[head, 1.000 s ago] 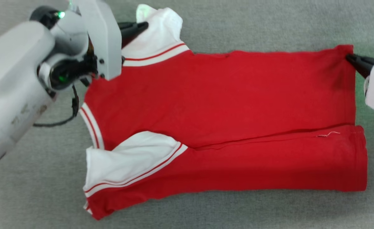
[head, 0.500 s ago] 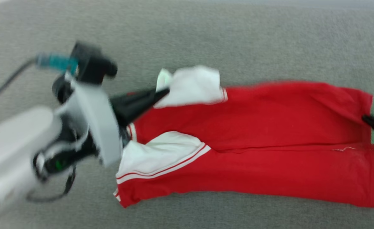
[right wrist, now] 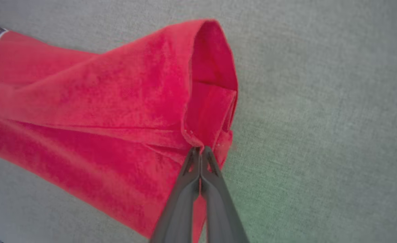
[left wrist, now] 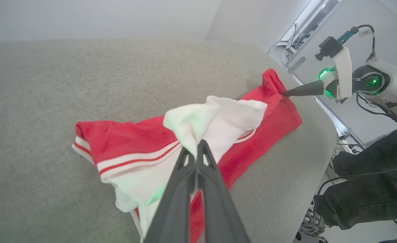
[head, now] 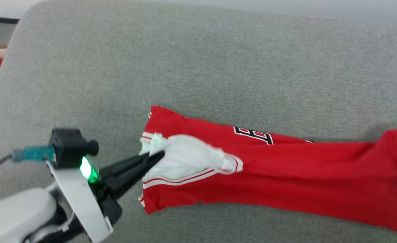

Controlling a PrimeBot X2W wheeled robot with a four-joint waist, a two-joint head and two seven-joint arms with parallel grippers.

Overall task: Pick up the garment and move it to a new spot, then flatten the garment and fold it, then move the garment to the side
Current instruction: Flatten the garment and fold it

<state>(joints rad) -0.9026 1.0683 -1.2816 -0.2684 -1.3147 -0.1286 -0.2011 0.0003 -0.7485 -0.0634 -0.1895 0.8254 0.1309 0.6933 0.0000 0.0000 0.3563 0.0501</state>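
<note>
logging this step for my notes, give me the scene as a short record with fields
surface: grey fabric cushion
garment: red shirt, folded lengthwise, lettering partly showing
left gripper: shut on the white sleeve
right gripper: shut on the red hem corner
shape: long band stretched between the two grippers

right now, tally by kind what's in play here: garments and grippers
garment: 1
grippers: 2, the left gripper and the right gripper, each shut on the garment
total: 3
</note>
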